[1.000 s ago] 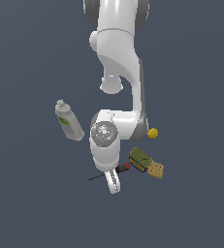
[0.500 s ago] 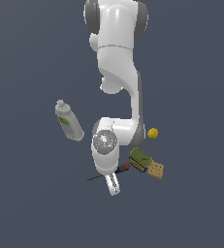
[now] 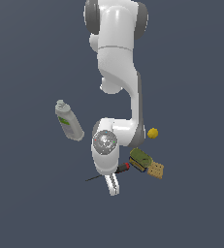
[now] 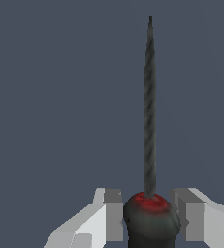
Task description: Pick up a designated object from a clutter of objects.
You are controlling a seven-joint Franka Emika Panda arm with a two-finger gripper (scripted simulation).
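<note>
The jaws (image 4: 150,213) sit one on each side of the screwdriver (image 4: 150,145), right by its black handle where the red part is. They look close to it, but a small gap shows on each side, so they are not squeezing it yet. The thin dark shaft points straight away from the wrist.

In the exterior view the screwdriver lies flat on the grey worktop (image 3: 31,203) under the arm, with its shaft sticking out toward the exterior view's left.

The handle is round and smooth. If the jaws close off-centre, it could roll or slip out. If they grab too near the end, the long shaft could tip down.

The green-topped can (image 3: 139,157) and square cracker lie just beside the handle and could get bumped. The white bottle (image 3: 69,122) and yellow ball (image 3: 152,132) are farther off.
</note>
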